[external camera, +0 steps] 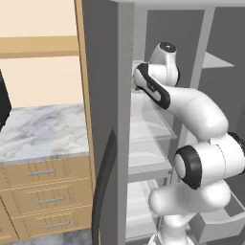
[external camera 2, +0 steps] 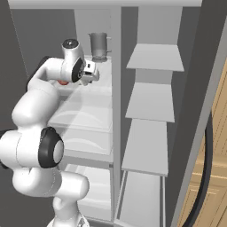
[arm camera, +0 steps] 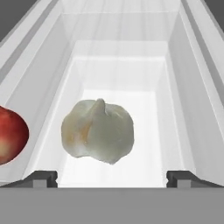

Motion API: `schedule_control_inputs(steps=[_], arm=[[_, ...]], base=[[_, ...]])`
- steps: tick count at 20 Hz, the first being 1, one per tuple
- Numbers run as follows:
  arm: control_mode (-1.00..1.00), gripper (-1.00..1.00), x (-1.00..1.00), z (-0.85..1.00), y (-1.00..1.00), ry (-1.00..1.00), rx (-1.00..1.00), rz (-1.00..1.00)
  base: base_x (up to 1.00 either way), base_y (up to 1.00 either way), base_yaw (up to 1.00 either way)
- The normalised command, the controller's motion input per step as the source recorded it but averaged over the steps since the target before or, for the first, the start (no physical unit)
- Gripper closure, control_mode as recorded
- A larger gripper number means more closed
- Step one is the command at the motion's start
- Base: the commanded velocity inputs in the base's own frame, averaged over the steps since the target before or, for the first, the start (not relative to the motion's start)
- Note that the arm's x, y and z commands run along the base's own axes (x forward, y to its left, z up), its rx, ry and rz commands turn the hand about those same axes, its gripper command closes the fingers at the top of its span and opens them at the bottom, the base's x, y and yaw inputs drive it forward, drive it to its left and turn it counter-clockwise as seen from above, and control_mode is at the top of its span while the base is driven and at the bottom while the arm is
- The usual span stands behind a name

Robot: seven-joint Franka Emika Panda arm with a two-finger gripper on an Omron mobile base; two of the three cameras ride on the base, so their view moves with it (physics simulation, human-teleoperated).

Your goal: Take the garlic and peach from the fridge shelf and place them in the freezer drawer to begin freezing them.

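The arm folds up from the base and reaches into the fridge, its hand level over the fridge shelf (external camera 2: 95,91). The gripper (arm camera: 111,177) has its jaws spread wide, holding nothing, with the garlic (arm camera: 98,130) lying between the two tips on the shelf. The peach (arm camera: 11,134) sits just beside the garlic toward the shelf's edge. A grey pitcher (external camera 2: 98,46) stands at the shelf's back. Open room lies beyond the garlic.

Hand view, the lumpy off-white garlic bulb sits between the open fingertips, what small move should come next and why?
Probably ease the open gripper straight down over the lumpy off-white garlic bulb, then close. The bulb lies centred between the two dark fingertips on the ribbed translucent fridge shelf, not yet grasped; the round red-orange peach sits apart at one side.
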Motion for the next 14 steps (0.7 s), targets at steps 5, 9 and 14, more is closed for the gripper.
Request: schedule_control_inputs(steps=[5, 9, 14], arm=[[-1.00, -1.00, 0.21, -0.21, 0.09, 0.00, -0.01, 0.00], [-1.00, -1.00, 0.21, -0.21, 0.11, 0.00, -0.01, 0.00], [-1.00, -1.00, 0.07, -0.16, 0.06, 0.00, -0.01, 0.00]], base=[[0.00, 0.00, 0.00], [0.00, 0.00, 0.00], [0.00, 0.00, 0.00]])
